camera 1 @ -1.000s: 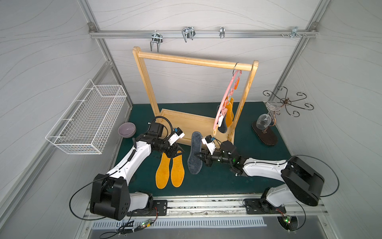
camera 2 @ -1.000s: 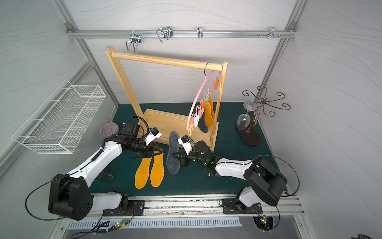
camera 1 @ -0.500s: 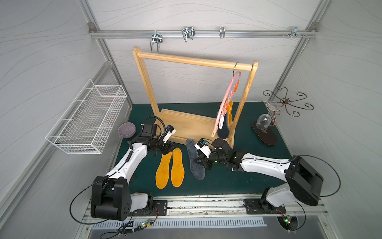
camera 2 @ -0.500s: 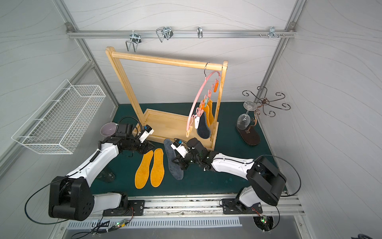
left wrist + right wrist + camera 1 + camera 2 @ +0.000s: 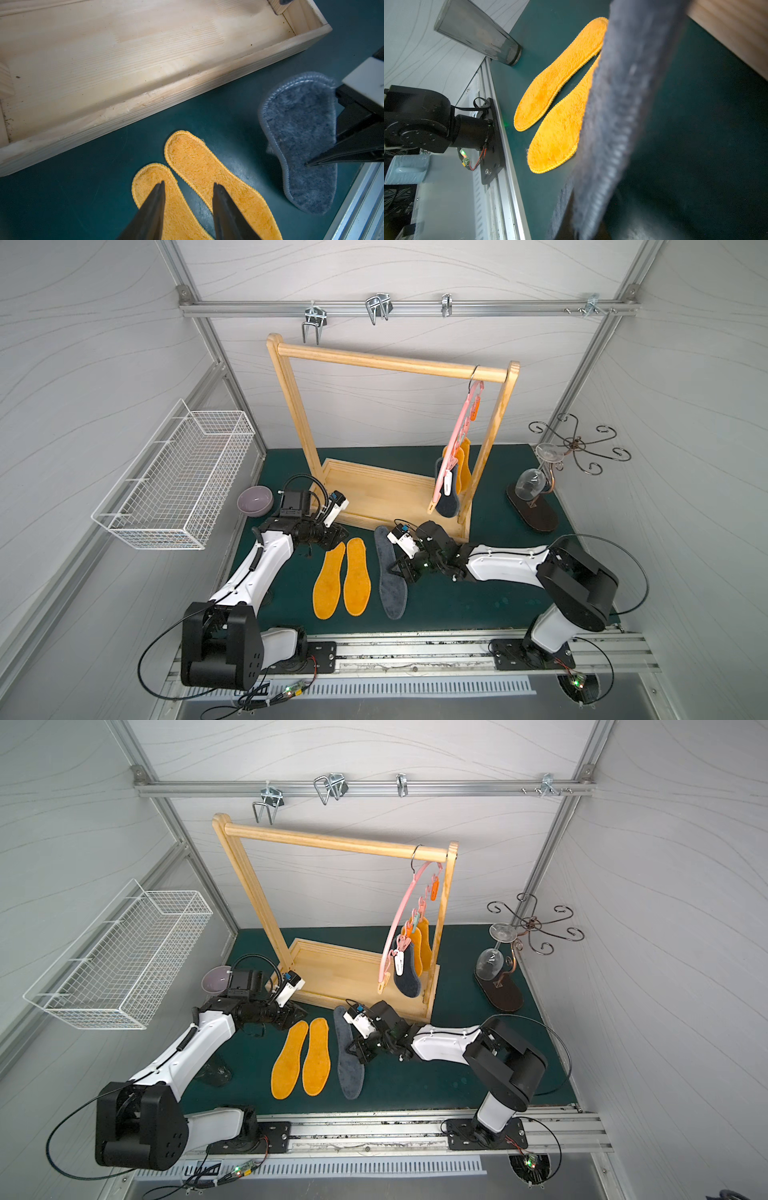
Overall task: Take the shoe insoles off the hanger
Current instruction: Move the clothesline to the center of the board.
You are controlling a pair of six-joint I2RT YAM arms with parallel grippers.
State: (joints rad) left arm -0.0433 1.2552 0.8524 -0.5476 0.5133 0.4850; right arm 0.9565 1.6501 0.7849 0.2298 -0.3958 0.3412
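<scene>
Held above the mat (image 5: 457, 601), the grey insole (image 5: 392, 593) is being pinched at its long edge by the closed right gripper (image 5: 395, 570). Soft and light, it is likely drooping; gripping mid-length suits. Two orange insoles (image 5: 357, 576) are lying beside it, under the half-open, empty left gripper (image 5: 188, 184). Three insoles (image 5: 448, 506) are hanging on the hanger (image 5: 460, 433).

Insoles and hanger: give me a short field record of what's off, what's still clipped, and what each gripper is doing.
on mat: two orange insoles side by side; above mat: grey insole beside them
on hanger: pink hanger on wooden rack holds hanging grey insole and hanging orange insoles
left gripper: open, empty, over the orange pair's ends
right gripper: shut on the raised grey insole, at its edge
task state: unfinished
</scene>
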